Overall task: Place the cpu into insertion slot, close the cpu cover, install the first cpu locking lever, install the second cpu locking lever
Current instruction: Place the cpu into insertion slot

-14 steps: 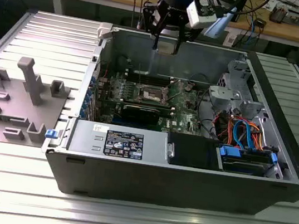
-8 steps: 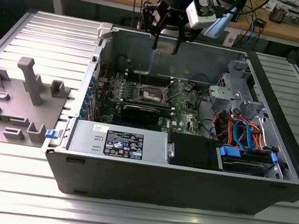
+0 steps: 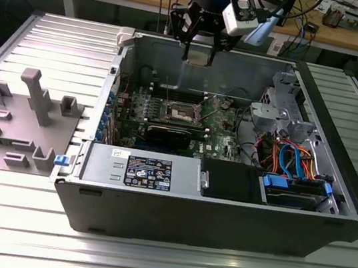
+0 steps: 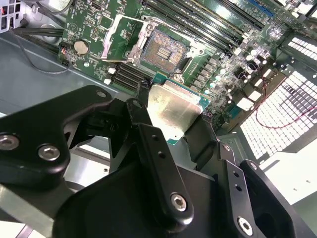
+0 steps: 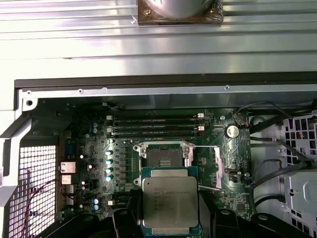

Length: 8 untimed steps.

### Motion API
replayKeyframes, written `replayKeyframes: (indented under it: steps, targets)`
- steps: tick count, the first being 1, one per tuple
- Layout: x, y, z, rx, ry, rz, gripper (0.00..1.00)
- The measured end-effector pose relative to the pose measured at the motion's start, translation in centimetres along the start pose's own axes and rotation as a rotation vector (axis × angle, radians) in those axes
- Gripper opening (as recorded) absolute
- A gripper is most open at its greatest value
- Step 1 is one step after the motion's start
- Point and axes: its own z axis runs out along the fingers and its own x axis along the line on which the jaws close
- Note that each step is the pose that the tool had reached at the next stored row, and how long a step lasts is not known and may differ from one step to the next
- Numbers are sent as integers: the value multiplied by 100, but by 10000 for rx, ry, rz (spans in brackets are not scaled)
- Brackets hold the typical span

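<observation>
My gripper (image 3: 199, 51) hangs over the motherboard in the open computer case (image 3: 206, 226), shut on the cpu (image 3: 199, 56). In both wrist views the cpu (image 4: 173, 111) (image 5: 171, 201) is a flat silver-topped square on a green edge, pinched between the two black fingers (image 4: 148, 134) (image 5: 124, 220). The insertion slot (image 3: 183, 112) (image 4: 163, 47) (image 5: 163, 157) lies on the green motherboard well below the chip, open, with its dark centre bare. The cpu cover (image 4: 121, 39) (image 5: 214, 166) stands swung up beside the slot.
A long black card (image 3: 169, 134) lies just in front of the slot in the exterior view, and memory slots (image 5: 158, 126) run along its other side. A power supply (image 3: 143, 169) and a drive cage with blue and orange cables (image 3: 295, 165) fill the front. A grey fixture block (image 3: 20, 117) sits outside the case at the exterior view's left.
</observation>
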Motion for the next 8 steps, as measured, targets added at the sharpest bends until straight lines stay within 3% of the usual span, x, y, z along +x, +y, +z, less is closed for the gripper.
replayKeyframes:
  steps: [8]
  targets:
    - [0, -1, 15, 0, 0, 0, 54]
